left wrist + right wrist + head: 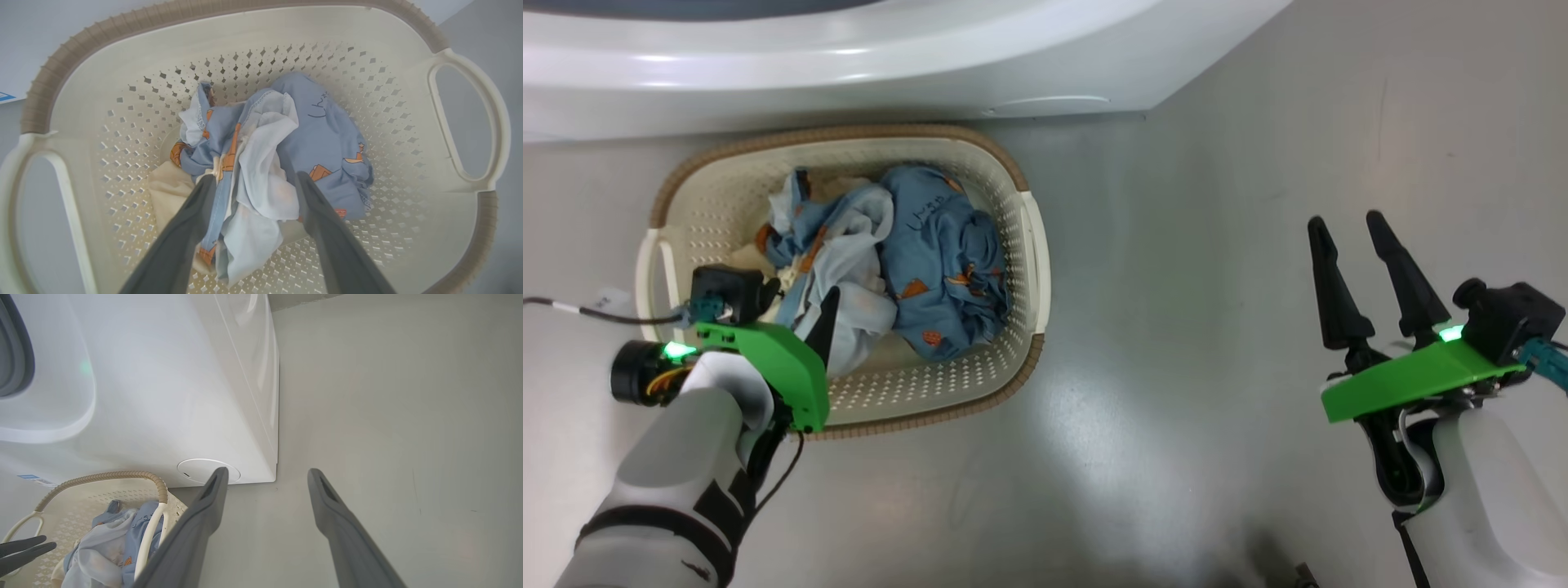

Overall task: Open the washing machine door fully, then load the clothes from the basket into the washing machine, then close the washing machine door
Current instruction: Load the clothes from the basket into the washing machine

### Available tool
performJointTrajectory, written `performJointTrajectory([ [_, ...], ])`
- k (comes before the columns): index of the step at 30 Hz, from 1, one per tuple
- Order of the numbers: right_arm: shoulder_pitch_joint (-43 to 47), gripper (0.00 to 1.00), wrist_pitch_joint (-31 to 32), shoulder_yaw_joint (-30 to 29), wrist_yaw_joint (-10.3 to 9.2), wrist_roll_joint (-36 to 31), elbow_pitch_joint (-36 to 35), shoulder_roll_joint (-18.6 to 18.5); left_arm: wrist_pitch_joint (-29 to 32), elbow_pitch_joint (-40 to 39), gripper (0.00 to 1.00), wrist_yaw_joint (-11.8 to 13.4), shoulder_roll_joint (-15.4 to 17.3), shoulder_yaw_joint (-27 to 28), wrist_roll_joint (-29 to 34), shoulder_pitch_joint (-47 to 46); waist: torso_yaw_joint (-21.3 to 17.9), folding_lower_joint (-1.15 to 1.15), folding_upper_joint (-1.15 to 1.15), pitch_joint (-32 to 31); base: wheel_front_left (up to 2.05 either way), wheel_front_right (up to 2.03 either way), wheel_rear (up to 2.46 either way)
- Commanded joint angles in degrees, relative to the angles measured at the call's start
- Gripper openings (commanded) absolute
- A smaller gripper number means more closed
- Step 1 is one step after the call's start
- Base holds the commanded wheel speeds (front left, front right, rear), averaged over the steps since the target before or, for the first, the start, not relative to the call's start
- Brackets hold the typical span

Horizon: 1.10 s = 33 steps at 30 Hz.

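Note:
The cream basket (1029, 245) with a brown rim stands on the floor right in front of the white washing machine (849, 73). Inside lie the clothes (931, 253): blue fabric with orange prints, a pale blue-white piece and a cream piece (167, 192). My left gripper (805, 298) hangs over the basket's near left part, open. In the left wrist view its gripper (255, 179) straddles the pale piece of the clothes (265, 175). My right gripper (1346, 222) stands open over bare floor, well right of the basket. The washing machine door is partly in view.
The machine's front lower corner (269, 473) is just ahead of my right gripper (267, 473), beside a round cover (200, 469). The grey gasket (12, 347) shows at the far left. Grey floor (1217, 327) stretches between the basket and my right arm.

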Motion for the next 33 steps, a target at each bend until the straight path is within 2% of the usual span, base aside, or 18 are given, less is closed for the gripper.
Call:
performJointTrajectory([
  [1, 0.31, 1.00, -0.68, 1.37, 0.16, -0.30, -1.44, 0.29, 0.18, 0.38, 1.00, -0.14, 1.76, 0.38, -1.22, -0.38, -0.61, 0.00, 0.00, 0.98, 0.00, 0.00, 0.00],
  [15, -1.55, 1.00, -0.68, 1.90, 0.16, -0.16, -2.16, 1.19, 2.37, 4.22, 1.00, -0.14, 3.45, -5.42, -6.03, -6.03, -1.94, 0.00, 0.00, 5.67, 0.00, 0.00, 0.00],
  [30, -2.74, 1.00, -0.68, 2.78, 0.16, 0.00, -2.34, 1.77, 5.11, 6.41, 1.00, -0.14, 4.70, -9.27, -8.48, -9.43, -3.08, 0.00, 0.00, 7.68, 0.00, 0.00, 0.00],
  [31, -2.80, 1.00, -0.68, 2.84, 0.16, 0.01, -2.37, 1.80, 5.39, 6.50, 0.85, -0.14, 4.77, -9.50, -8.64, -9.53, -3.17, 0.00, 0.00, 7.72, 0.00, 0.00, 0.00],
  [32, -2.82, 1.00, -0.68, 2.89, 0.16, 0.02, -2.39, 1.83, 5.60, 6.58, 0.53, -0.14, 4.83, -9.77, -8.71, -9.60, -3.24, 0.00, 0.00, 7.71, 0.00, 0.00, 0.00],
  [33, -2.83, 1.00, -0.68, 2.93, 0.16, 0.01, -2.41, 1.84, 5.85, 6.64, 0.40, -0.14, 4.84, -10.07, -8.80, -9.62, -3.29, 0.00, 0.00, 7.70, 0.00, 0.00, 0.00],
])
